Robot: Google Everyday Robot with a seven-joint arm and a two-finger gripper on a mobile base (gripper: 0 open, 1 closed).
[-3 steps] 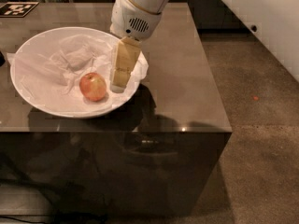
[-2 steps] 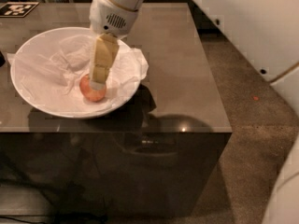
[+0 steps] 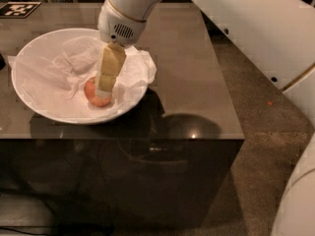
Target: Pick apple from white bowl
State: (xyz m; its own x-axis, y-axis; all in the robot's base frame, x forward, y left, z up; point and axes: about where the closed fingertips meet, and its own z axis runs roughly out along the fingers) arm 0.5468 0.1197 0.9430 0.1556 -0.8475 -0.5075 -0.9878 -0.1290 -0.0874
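Apple (image 3: 91, 90): small, red-orange, pale yellowish patch. It sits on crumpled paper (image 3: 51, 75) in the white bowl (image 3: 19, 90), partly hidden behind the claw's tip. Claw (image 3: 102, 93) reaches steeply down into the bowl. You can't tell how wide it stands or whether it has hold. Behind it, the white arm (image 3: 125, 14) climbs up and right.

We record: red-orange apple (image 3: 92, 93); glossy white bowl (image 3: 58, 32), white paper (image 3: 64, 68) lining; tan pincer (image 3: 104, 92) on a white arm (image 3: 129, 8), down in the bowl at the apple; dark brown table (image 3: 187, 73).
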